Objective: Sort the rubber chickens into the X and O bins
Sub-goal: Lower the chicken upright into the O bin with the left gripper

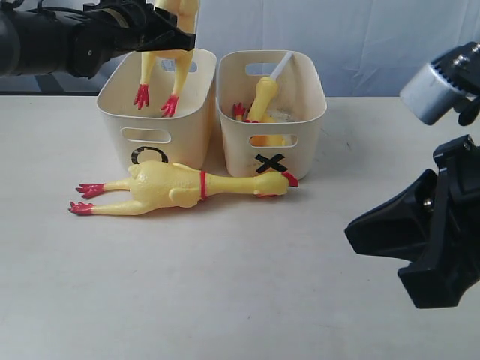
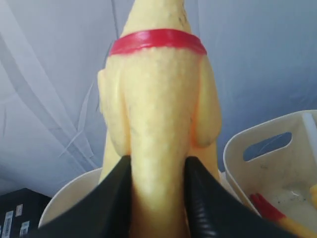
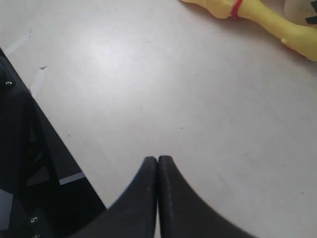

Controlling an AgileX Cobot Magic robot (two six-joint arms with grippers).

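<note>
One rubber chicken (image 1: pixel 160 71) hangs feet-down at 11 o'clock in the exterior view, its red feet dangling inside the O bin (image 1: pixel 174 142) and its red-banded body rising past the top edge. The left gripper (image 1: pixel 161 34) is clamped on this chicken: in the left wrist view both black fingers (image 2: pixel 116 198) press against the yellow body. At 12 o'clock the X bin (image 1: pixel 309 142) stands just beside the O bin, holding a smaller chicken (image 1: pixel 262 96) with a white tube (image 1: pixel 281 66) pointing toward 1 o'clock. A third chicken (image 1: pixel 172 187) lies on the table (image 1: pixel 225 300) just in front of both bins, its feet toward 9 o'clock and its head toward 3 o'clock below the black X. The right gripper (image 1: pixel 356 225) hovers at 4 o'clock, well apart from the bins, its fingertips pressed together on nothing.
</note>
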